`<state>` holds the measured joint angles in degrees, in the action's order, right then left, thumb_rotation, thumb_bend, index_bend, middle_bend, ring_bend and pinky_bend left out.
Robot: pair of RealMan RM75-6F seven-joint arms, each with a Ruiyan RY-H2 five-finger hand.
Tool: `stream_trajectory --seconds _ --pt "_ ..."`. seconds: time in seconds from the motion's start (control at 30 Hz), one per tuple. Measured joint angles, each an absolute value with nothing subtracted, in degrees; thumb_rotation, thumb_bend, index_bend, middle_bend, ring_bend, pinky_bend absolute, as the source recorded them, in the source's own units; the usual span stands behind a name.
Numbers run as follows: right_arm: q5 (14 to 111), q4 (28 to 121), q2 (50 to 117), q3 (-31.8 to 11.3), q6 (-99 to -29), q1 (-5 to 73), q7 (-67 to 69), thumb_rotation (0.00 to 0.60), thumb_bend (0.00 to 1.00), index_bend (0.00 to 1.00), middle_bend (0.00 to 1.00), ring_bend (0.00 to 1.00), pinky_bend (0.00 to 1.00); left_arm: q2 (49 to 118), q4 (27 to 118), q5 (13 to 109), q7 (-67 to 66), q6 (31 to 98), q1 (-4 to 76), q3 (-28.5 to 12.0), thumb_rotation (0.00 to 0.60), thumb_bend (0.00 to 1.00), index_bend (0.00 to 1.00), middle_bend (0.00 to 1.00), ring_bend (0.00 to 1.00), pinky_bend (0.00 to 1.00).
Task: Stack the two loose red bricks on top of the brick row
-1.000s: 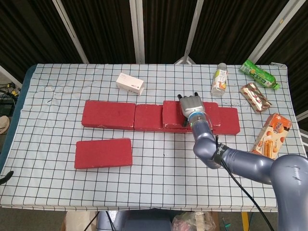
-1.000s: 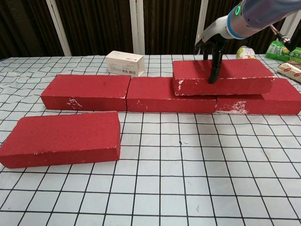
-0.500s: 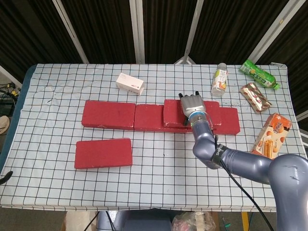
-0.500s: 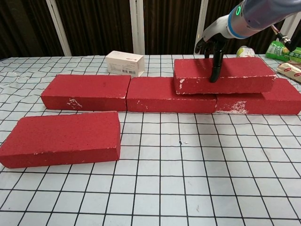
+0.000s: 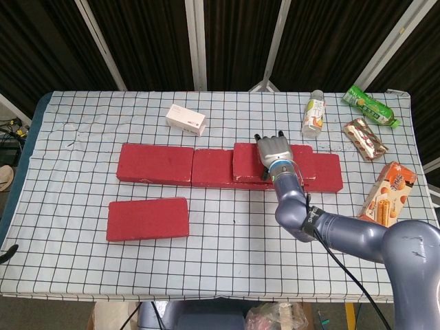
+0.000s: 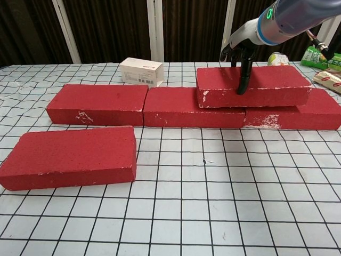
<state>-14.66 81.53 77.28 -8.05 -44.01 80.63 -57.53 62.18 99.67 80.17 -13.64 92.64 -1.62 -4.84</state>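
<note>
Starting nearest me, low and left in the chest view, the loose brick point(image 6: 69, 157) lies flat on the checked cloth point(image 6: 224, 202), apart from everything, with clear cloth around it; I judge it is the one waiting its turn. Past it runs the brick row point(image 6: 96, 103), end to end across the middle of the frame, its front edges chipped white in places. On the right part of that row sits the stacked brick point(image 6: 253, 86), bridging a joint between two bricks below, which should keep it steady. My right hand point(image 5: 273, 148) hangs over the stacked brick's top face with fingers point(image 6: 244, 72) pointing down and one dark fingertip against the front face; I grip the brick between thumb and fingers. My left hand just shows at the far left edge of the head view.

Behind the row, a small white box point(image 5: 185, 119) sits upper left of centre in the head view. To the upper right lie a clear bottle point(image 5: 313, 114), a green packet point(image 5: 370, 105) and snack packs point(image 5: 388, 193). Beyond the table stand dark panels with pale slanting frame bars point(image 5: 196, 41).
</note>
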Motion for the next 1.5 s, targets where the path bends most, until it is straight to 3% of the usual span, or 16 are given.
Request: stream_trajectory --seconds 0.97,1.5 --pt "-14.2 81.3 77.7 -7.4 -44.1 80.7 -56.2 0.600 0.15 0.01 0.18 0.09 0.00 62.2 99.6 80.2 -13.6 92.7 -1.7 -4.8 0.600 0.00 0.05 0.03 0.03 0.22" --pt "-14.1 82.5 77.4 -7.2 -44.7 80.8 -55.6 0.600 0.15 0.01 0.18 0.08 0.00 62.1 99.4 80.3 -13.3 93.0 -1.8 -4.9 0.600 0.00 0.05 0.03 0.03 0.22"
